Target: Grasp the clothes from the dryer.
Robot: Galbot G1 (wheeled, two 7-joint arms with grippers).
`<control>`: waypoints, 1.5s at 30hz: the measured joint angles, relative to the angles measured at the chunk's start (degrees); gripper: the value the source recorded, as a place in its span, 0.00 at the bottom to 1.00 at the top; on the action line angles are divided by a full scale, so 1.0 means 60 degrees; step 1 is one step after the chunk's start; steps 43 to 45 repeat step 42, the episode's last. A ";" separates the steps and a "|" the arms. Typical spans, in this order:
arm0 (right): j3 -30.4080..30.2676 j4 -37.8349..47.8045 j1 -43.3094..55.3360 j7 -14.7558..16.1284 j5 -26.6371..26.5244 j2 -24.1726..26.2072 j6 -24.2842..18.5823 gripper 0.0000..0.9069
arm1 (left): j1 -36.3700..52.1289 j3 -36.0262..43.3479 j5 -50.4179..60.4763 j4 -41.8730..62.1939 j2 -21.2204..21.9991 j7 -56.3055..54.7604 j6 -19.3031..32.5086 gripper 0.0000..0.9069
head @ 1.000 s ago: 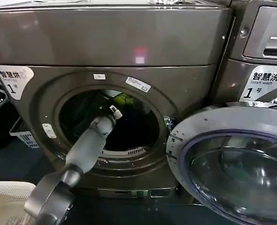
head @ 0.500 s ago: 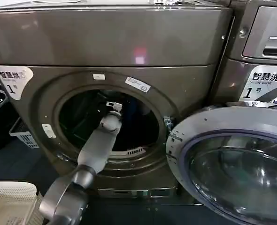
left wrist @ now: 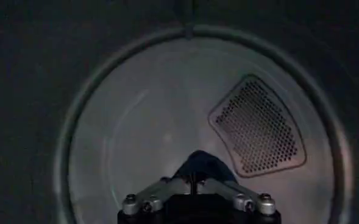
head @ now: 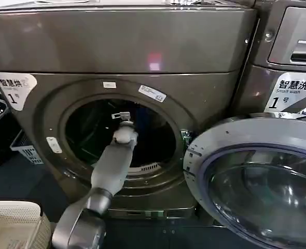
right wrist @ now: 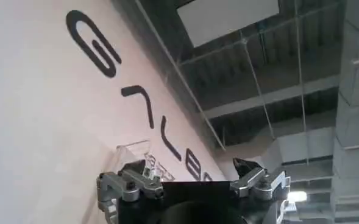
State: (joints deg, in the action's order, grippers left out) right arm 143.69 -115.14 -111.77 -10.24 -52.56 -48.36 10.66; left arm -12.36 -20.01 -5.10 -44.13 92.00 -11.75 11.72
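The dryer [head: 142, 46] bears a white "1" sticker [head: 14, 88]; the left hand [left wrist: 194, 182], pinched narrow on dark fabric [left wrist: 203, 167], reaches into its drum.

My head camera looks forward and down, close on the dryer [head: 122, 46], square to its round opening with the open door [head: 256, 181] at my right. My left wrist camera sits inside that opening, facing the drum's back wall [left wrist: 167, 122] past the left gripper [left wrist: 194, 180]; both views share the drum. My right wrist camera tilts up at a lettered wall [right wrist: 45, 109] and ceiling [right wrist: 277, 73].
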 measured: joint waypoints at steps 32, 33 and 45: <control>0.0248 0.0079 -0.0152 0.0017 -0.0105 0.0068 -0.0162 1.00 | -0.0400 0.0034 -0.0188 -0.0653 0.0026 -0.0133 0.0006 0.00; 0.0252 0.0077 -0.0154 0.0017 -0.0106 0.0063 -0.0151 1.00 | -0.0401 0.0035 -0.0189 -0.0666 0.0029 -0.0133 0.0003 0.00; 0.0298 0.0059 -0.0173 0.0045 -0.0124 0.0047 -0.0072 1.00 | -0.0441 0.0057 -0.0212 -0.0739 0.0030 -0.0115 -0.0038 0.00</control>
